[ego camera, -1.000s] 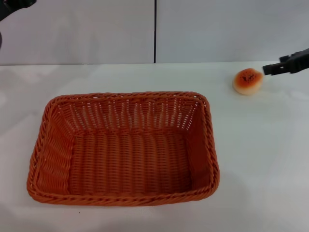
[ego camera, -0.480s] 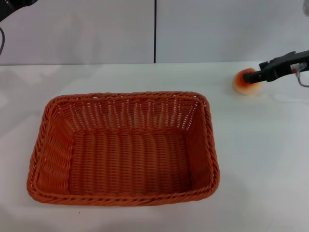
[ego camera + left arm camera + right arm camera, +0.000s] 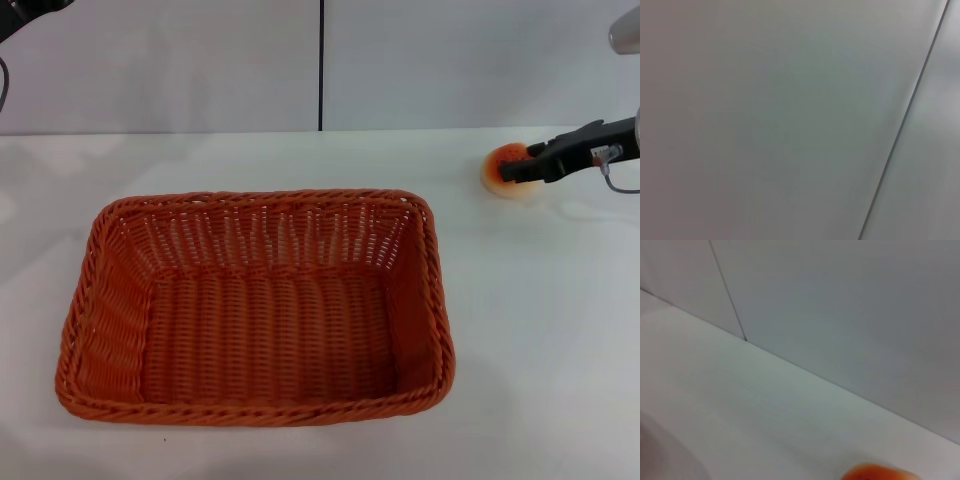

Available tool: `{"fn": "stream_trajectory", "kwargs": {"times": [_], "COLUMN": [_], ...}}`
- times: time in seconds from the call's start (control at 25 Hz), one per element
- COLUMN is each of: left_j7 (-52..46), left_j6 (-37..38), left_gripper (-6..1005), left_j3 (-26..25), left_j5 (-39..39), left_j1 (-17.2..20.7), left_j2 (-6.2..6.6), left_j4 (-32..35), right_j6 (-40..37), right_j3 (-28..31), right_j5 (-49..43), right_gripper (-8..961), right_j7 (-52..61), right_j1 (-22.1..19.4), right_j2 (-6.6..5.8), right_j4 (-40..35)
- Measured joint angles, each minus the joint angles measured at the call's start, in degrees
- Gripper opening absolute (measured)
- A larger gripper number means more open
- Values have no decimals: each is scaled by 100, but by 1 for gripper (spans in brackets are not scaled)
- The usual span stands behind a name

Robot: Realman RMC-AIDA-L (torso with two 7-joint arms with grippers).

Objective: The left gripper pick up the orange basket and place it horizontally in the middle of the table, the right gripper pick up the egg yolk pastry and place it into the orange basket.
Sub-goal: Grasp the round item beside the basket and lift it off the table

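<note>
The orange basket (image 3: pixel 250 310) lies lengthwise on the white table (image 3: pixel 540 330), left of centre, and holds nothing. Near the table's far right edge sits the egg yolk pastry (image 3: pixel 495 170), and a sliver of its orange top (image 3: pixel 875 473) shows in the right wrist view. My right gripper (image 3: pixel 512 172) reaches in from the right, its black tip lying over the pastry's right side. Only a black part of the left gripper (image 3: pixel 25 12) shows, raised in the top left corner, far from the basket. The left wrist view shows only wall.
A grey panelled wall (image 3: pixel 450 60) with a dark vertical seam (image 3: pixel 321 65) runs behind the table. A thin cable (image 3: pixel 620 185) hangs from the right arm. Bare tabletop lies between the basket and the pastry.
The right gripper has moved left and slightly down, from beside the pastry to over its right side. The basket and the left arm have stayed put.
</note>
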Motion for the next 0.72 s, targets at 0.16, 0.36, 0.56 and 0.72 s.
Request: {"fn": "stream_trajectory", "kwargs": {"times": [0.16, 0.36, 0.56, 0.72], "left_j7": [9, 22, 38, 50], "left_j6": [0, 0, -1, -22], "left_gripper": [537, 535, 534, 533], "left_j3": [-1, 0, 8, 9], "left_j5": [0, 0, 0, -4], "left_j1": [-4, -19, -18, -22], "left_j2": [5, 9, 17, 20], "left_j4": [-33, -71, -71, -137], "right_j6": [-3, -33, -172, -509], "right_j3": [41, 51, 76, 83], "right_j5": [0, 37, 182, 480], "right_gripper": [413, 334, 254, 224], "right_j7": [-4, -4, 2, -9], "right_j1": [-43, -154, -417, -756], "right_j2": [7, 17, 97, 181], "right_j4": [-41, -231, -721, -1373]}}
